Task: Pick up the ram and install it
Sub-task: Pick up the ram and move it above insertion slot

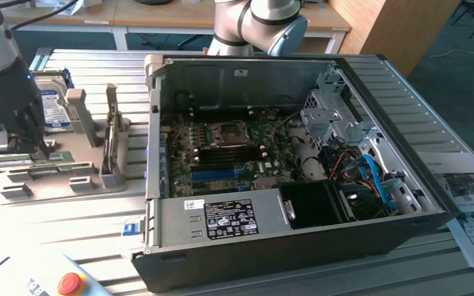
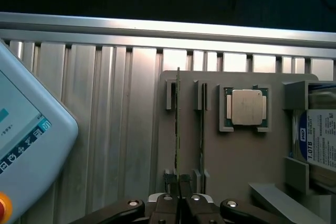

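Green ram [image 2: 178, 129] is held on edge above the holder [image 2: 247, 161] tray on the worktop [image 2: 105, 129]. Gripper [image 2: 179, 195] pinches its flat faces. Judged light, stiff, fragile: grip the faces squarely, no twisting.

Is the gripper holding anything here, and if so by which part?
Yes: the gripper is shut on the long, thin green ram stick, pinching its upper edge at one end, over the grey holder tray.
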Action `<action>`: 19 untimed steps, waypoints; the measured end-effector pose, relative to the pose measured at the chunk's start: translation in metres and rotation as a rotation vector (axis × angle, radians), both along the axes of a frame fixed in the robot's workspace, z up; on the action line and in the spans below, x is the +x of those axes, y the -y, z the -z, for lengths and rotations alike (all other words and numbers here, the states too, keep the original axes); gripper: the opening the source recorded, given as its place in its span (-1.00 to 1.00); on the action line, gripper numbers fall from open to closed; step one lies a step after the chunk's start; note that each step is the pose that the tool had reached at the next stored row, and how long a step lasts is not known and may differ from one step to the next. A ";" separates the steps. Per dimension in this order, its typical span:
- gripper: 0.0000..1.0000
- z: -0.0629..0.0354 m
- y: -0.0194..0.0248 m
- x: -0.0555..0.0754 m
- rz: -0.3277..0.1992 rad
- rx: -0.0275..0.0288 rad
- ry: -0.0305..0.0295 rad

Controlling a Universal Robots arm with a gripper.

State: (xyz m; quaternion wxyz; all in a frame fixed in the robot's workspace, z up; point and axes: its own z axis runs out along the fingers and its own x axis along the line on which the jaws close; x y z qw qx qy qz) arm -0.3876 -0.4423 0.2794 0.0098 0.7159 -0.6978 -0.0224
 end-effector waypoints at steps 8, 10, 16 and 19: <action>-0.76 -0.0194 0.0000 0.000 0.000 -0.0003 -0.0012; -0.76 -0.0240 0.0000 0.000 0.000 -0.0005 -0.0018; -0.76 -0.0380 0.0000 0.000 0.000 -0.0014 -0.0034; -0.76 -0.0446 0.0000 0.000 0.000 -0.0015 -0.0037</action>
